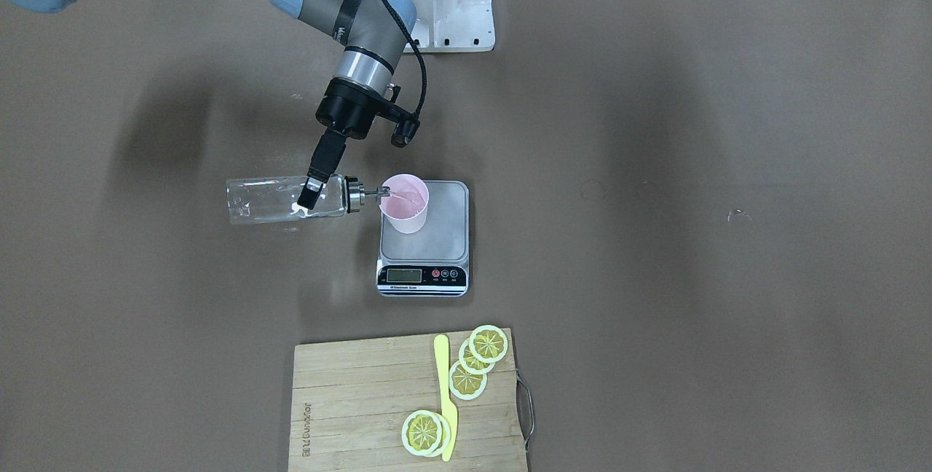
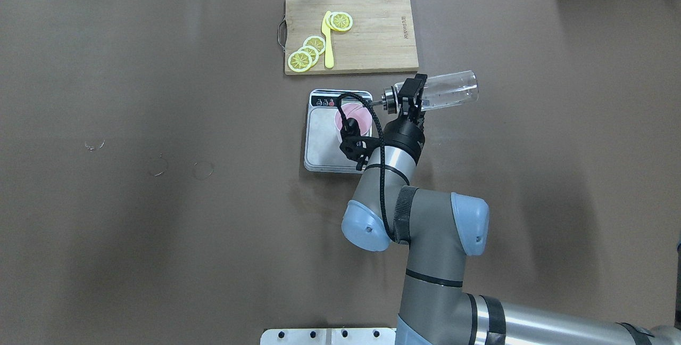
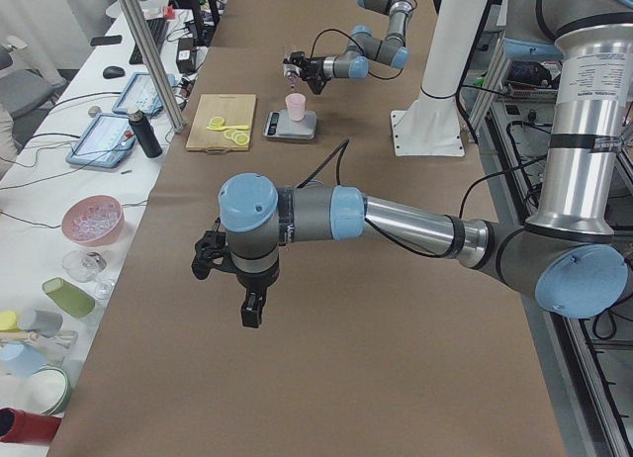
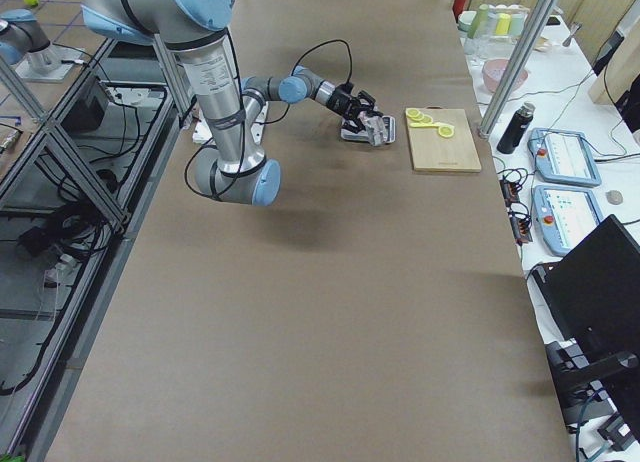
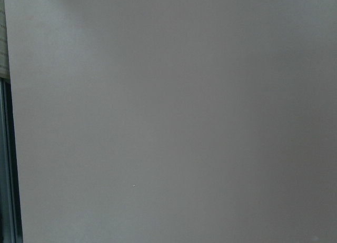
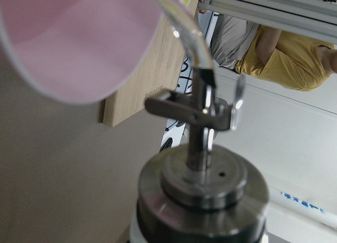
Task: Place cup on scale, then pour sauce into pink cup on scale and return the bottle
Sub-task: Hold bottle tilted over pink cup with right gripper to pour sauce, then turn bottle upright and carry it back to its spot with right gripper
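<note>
The right gripper (image 1: 309, 197) is squeezing the bottle (image 1: 266, 200) and holding it sideways, so its spout is reaching over the cup (image 1: 405, 204) sitting on the scale (image 1: 440, 235). The sauce (image 1: 247, 204) is clear, so it is maybe flowing. The left gripper (image 3: 252, 314) is hanging far away, and I cannot tell if it is open.

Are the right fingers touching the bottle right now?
Touching. The front-facing view shows the right fingers clamped across the bottle, holding it on its side.

1. Wooden cutting board (image 2: 372, 36): table's 12 o'clock, overhead view.
2. Three lemon slices (image 2: 299, 61): board's 8 o'clock.
3. Two stacked slices (image 2: 341, 21): 11 o'clock.
4. Yellow knife (image 2: 329, 49) between, lying 12-to-6.
</note>
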